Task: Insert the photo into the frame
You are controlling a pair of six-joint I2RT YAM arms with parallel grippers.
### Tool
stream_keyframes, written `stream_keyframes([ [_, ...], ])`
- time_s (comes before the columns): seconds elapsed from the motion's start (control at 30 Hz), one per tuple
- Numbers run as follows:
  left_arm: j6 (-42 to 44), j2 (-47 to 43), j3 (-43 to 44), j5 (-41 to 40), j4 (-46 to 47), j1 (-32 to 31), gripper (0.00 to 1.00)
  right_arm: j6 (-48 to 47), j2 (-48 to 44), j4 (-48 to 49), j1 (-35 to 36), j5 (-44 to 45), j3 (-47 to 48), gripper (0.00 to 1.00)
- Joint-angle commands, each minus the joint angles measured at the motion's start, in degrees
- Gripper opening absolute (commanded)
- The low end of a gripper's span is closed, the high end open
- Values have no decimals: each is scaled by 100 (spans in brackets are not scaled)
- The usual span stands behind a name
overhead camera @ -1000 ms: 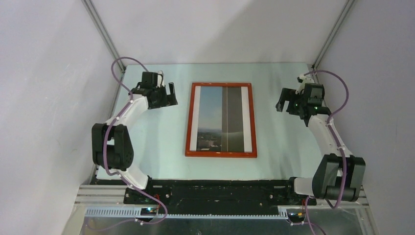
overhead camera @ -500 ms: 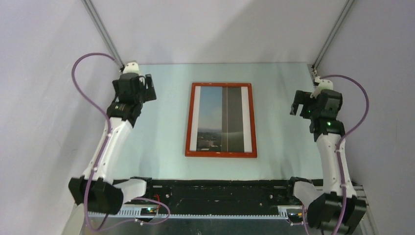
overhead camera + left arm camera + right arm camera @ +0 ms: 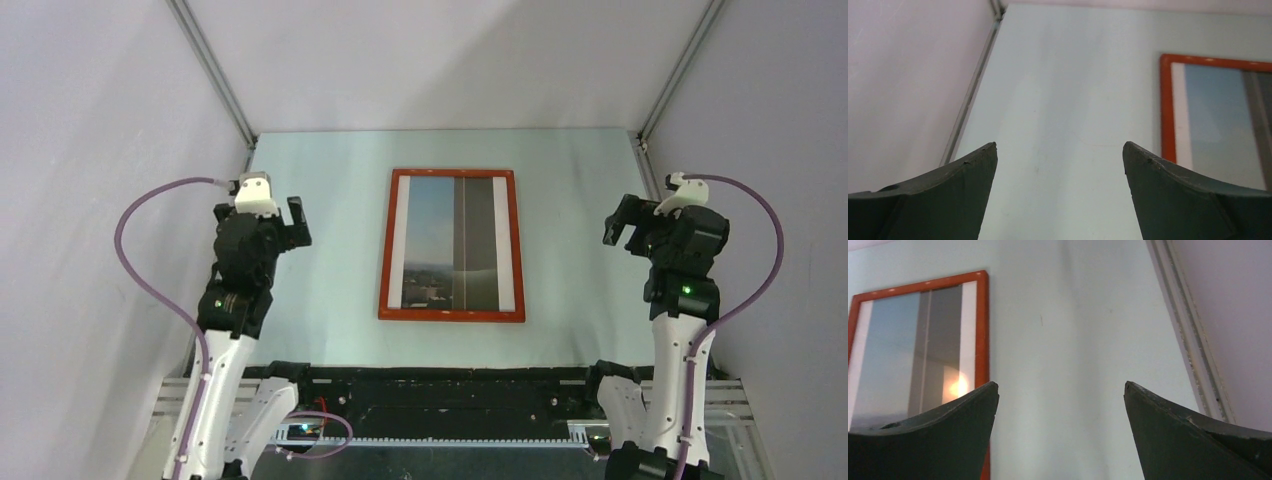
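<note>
The large sky-and-tower photo print (image 3: 452,240) lies flat inside the thin orange-brown wooden frame (image 3: 385,245) at the middle of the pale green table (image 3: 330,190), probably light, floppy and crease-prone, best nudged by its white borders, while the left gripper (image 3: 1059,150) and right gripper (image 3: 1060,387) hang wide open and empty near its side edges.

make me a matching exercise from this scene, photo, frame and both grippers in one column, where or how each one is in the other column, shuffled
Column 1
1. the photo
2. the frame
3. left gripper
4. right gripper

Column 2
A. open and empty, off to the right side
B. orange-brown, lying flat
C. open and empty, off to the left side
D. face up inside the border, blue sky and grey tower showing

Pairs: 1-D, 2-B, 3-C, 4-A
</note>
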Motion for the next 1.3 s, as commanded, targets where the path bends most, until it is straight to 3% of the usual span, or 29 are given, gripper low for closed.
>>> stream_keyframes([
  [0.0,321,-433,-186,943,335,23,100,109,-159,-45,-14,-559,-74,99],
  [0.17,121,-905,-830,1021,915,20,100,-28,-224,2,110,-676,-138,99],
  [0.37,-461,-1685,-1905,258,2043,24,100,-332,-540,151,553,2,-339,99],
  [0.8,469,-1564,-1395,388,1342,30,100,-586,-769,525,1135,742,-649,100],
  [1.27,208,-1453,-1526,406,1386,49,100,-647,-752,559,1180,556,-718,99],
])
